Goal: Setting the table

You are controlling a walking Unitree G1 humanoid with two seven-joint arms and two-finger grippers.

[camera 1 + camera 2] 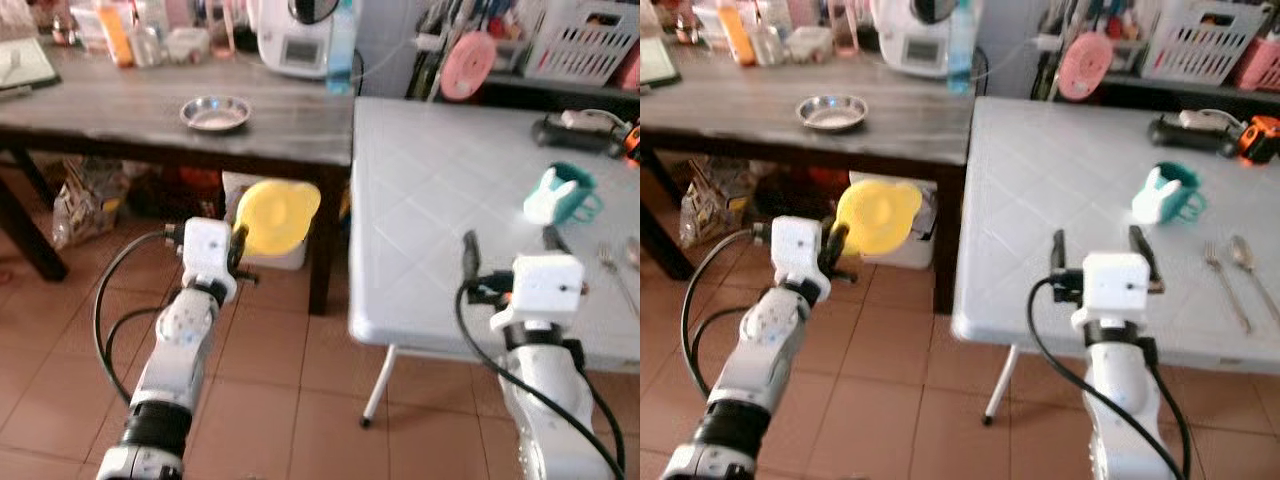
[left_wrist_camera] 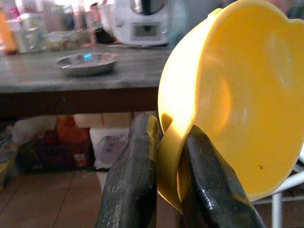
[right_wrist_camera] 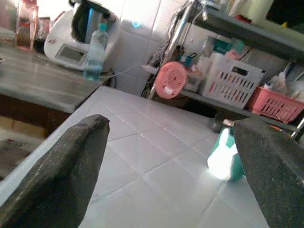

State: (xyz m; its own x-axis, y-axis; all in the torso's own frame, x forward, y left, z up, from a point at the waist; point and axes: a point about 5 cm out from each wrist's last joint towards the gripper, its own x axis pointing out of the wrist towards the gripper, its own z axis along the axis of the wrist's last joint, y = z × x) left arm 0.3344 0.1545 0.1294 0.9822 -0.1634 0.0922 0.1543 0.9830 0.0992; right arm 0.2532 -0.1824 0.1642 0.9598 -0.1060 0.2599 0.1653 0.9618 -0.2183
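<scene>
Left fingers (image 2: 161,185) pinch the yellow bowl's (image 2: 247,95) rim; right fingers (image 3: 71,166) spread wide above the white table's (image 1: 440,200) edge.

Against the far wall, a white appliance (image 1: 296,40) with a water bottle (image 1: 341,48) beside it on the dark bench (image 1: 120,110). Bottles and jars (image 1: 130,35) at its back left. Behind the white bench, a pink fan (image 3: 170,80), white basket (image 3: 232,80) and red basket (image 3: 276,104) on a shelf. Tiled floor (image 1: 270,370) below.

Dark wooden table (image 1: 120,110) beside white table (image 1: 440,200) (terracotta tile floor (image 1: 270,380))
</scene>
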